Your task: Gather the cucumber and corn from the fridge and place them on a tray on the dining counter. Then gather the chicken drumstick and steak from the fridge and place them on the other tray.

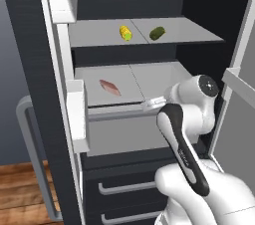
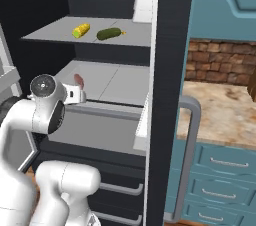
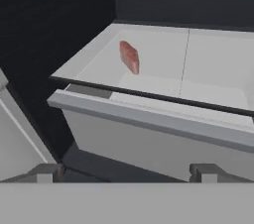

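Fridge (image 1: 194,0): found with both doors swung wide, presumably so the shelves could be reached.

Upper shelf (image 1: 189,32): corn (image 1: 125,33) and cucumber (image 1: 157,33) were laid side by side near the middle of the shelf, apart from each other, the corn to the left. In the right base view the cucumber's (image 2: 109,33) long axis was seen running roughly along the shelf's front edge, the corn's (image 2: 81,31) at a clear slant to it.

Lower shelf (image 1: 159,77): steak (image 3: 129,56) was placed on the left half, towards the back, its long axis running front to back at a slight slant.

Gripper (image 3: 126,171): held level in front of the lower shelf's front edge, fingers (image 3: 45,172) spread fully apart, nothing between them. It was judged to be lined up for a reach inward; nothing had yet been gathered.

Chicken drumstick: could not be located.
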Robot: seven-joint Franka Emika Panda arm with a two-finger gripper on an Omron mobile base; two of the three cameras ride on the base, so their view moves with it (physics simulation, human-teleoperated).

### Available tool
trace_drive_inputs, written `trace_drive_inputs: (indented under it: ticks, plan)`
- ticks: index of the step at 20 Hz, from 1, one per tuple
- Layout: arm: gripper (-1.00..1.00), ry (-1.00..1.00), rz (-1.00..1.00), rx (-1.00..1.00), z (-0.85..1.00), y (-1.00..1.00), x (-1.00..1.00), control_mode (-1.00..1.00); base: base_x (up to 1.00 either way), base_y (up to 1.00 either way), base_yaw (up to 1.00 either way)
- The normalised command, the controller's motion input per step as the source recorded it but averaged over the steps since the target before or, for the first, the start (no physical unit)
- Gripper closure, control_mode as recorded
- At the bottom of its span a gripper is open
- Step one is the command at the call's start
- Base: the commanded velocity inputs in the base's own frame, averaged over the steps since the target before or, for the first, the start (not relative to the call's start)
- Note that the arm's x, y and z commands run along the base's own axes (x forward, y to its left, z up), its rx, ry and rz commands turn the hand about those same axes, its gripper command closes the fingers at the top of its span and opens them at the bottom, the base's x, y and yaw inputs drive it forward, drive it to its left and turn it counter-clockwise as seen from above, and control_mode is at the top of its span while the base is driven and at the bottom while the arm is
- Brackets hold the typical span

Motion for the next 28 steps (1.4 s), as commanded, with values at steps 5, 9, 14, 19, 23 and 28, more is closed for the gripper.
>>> trace_drive_inputs:
  ticks: [5,9,14,19,23,28]
  plan:
    - [-1.0,0.0,0.0,0.0,0.02,0.3,0.77,-1.0,0.0,0.0,0.0]
    - [-1.0,0.08,0.0,0.0,0.04,0.21,0.53,-1.0,0.0,0.0,0.0]
    - [-1.0,0.12,0.05,0.0,0.07,0.13,0.41,-1.0,0.0,0.0,0.0]
    - [-1.0,0.05,0.08,-0.05,-0.15,0.2,0.08,-1.0,0.0,0.0,0.0]
    - [-1.0,-0.08,0.05,-0.03,-0.49,0.24,0.14,-1.0,0.0,0.0,0.0]
    - [-1.0,-0.04,0.01,-0.01,-0.04,0.0,0.42,-1.0,0.0,0.0,0.0]
